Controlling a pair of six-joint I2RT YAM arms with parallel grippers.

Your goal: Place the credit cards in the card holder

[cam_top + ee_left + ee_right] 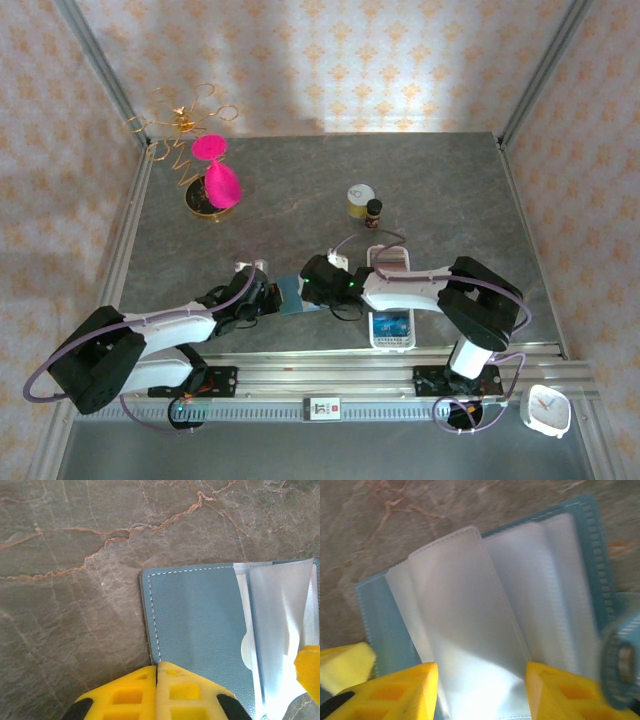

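Card holder [195,625] edge pinched in clenched left gripper [156,669], right gripper [480,675] spread around clear sleeves [470,610], snap tab [622,660] blurred.

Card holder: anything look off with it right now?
No damage visible. The card holder lies open on the table, its clear sleeves bowed up and fanned instead of flat. The left gripper is shut on the cover's edge; the right gripper is open astride one sleeve.

Glare whitens the card holder [485,620], blurred in the right wrist view.
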